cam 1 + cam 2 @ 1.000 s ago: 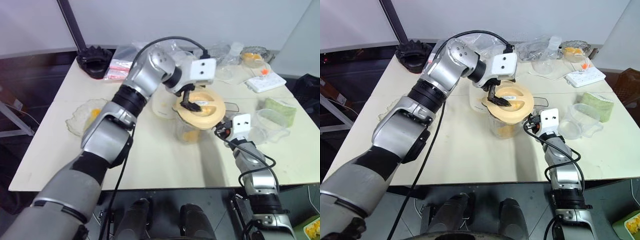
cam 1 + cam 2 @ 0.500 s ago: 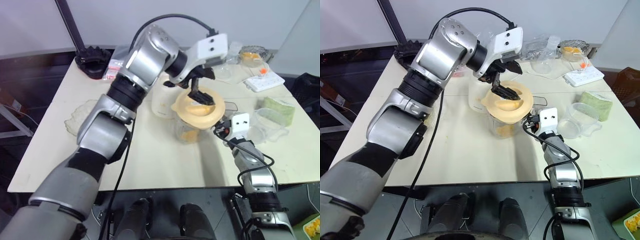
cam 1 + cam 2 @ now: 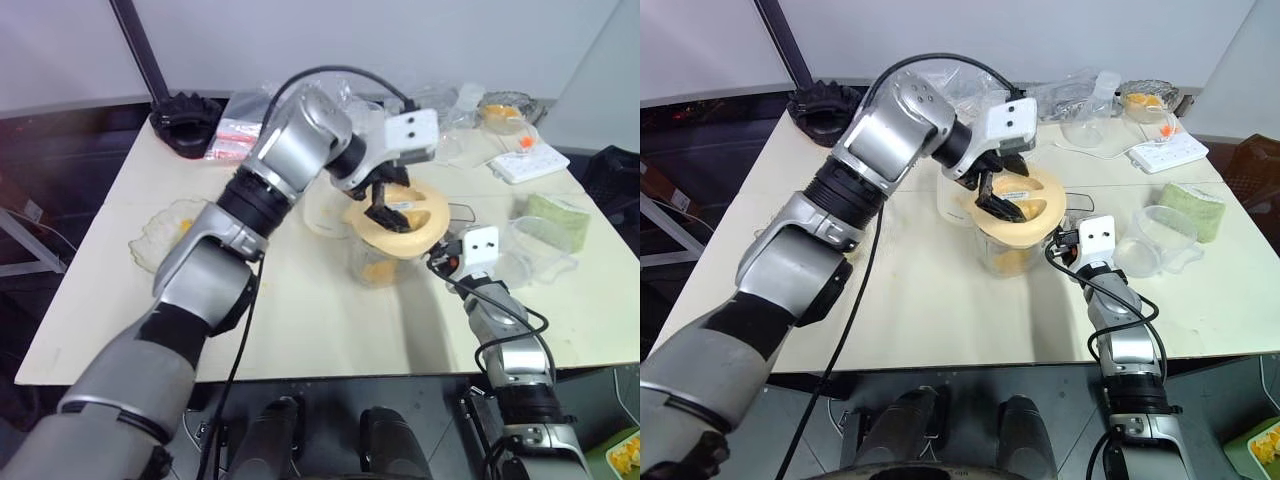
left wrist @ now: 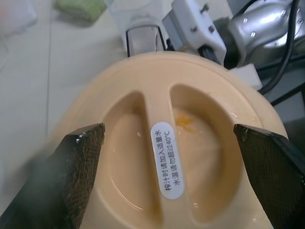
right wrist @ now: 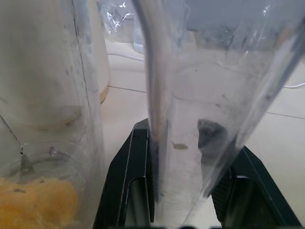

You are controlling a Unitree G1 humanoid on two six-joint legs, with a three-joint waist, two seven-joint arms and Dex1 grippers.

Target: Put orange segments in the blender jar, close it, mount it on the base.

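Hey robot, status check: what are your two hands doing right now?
Left tool open, over lid. Right tool clamps blender jar handle. Orange segments inside. Nothing blocking.

1. I stand at a plain cream table (image 3: 940, 300) against bare white walls (image 3: 1040, 40): a test room, not a kitchen.
2. A power strip (image 3: 1170, 153) and plastic bags (image 3: 1075, 95) lie about.
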